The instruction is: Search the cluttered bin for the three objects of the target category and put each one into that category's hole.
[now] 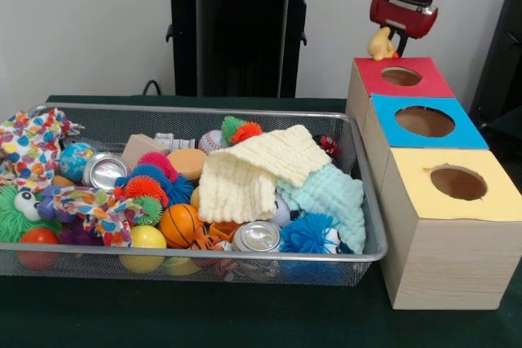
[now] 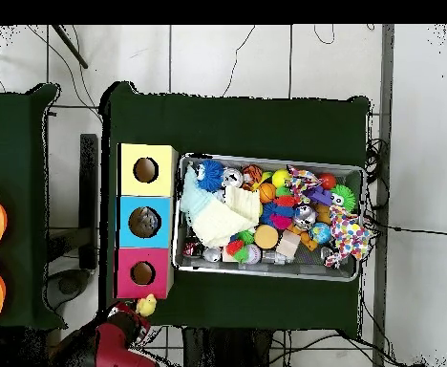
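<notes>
The silver wire-mesh bin (image 1: pixel 204 108) sits on the green table, full of mixed toys, balls, cans and cloths; it also shows in the overhead view (image 2: pixel 266 160). My gripper (image 1: pixel 385 43) hangs at the top right, shut on a small yellow toy (image 1: pixel 379 45). It is just behind the far corner of the red-topped box (image 1: pixel 428 85), above and behind its round hole (image 1: pixel 401 77). In the overhead view the gripper (image 2: pixel 142 312) and yellow toy (image 2: pixel 147 306) lie just outside the red box (image 2: pixel 127 260), on the robot's side.
A blue-topped box (image 1: pixel 461 132) and a yellow-topped box (image 1: pixel 416 197), each with a round hole, stand in a row with the red one beside the bin. In the bin, a cream cloth (image 1: pixel 253 173) and a mint cloth (image 1: pixel 334 197) cover some items.
</notes>
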Available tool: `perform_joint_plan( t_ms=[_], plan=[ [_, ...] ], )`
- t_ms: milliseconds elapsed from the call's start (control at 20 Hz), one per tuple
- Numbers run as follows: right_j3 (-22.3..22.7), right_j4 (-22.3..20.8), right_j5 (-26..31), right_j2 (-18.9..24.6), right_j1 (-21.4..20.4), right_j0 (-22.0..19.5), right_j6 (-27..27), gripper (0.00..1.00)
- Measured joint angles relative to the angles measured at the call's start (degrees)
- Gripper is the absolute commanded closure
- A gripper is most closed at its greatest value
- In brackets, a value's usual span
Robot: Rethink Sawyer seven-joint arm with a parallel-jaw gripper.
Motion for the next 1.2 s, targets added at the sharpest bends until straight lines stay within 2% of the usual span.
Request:
perform_joint_plan(
  t_ms=[300, 700, 1200],
  plan=[
    [-0.58, 0.02, 1.57, -1.9, 0.13, 1.01, 0.0, 1.0],
    [-2.03, 0.0, 6.66, -5.35, -0.75, 1.83, 0.0, 1.0],
    [-2.97, -0.04, 12.47, -8.93, -4.62, 1.65, 0.0, 1.0]
  ],
)
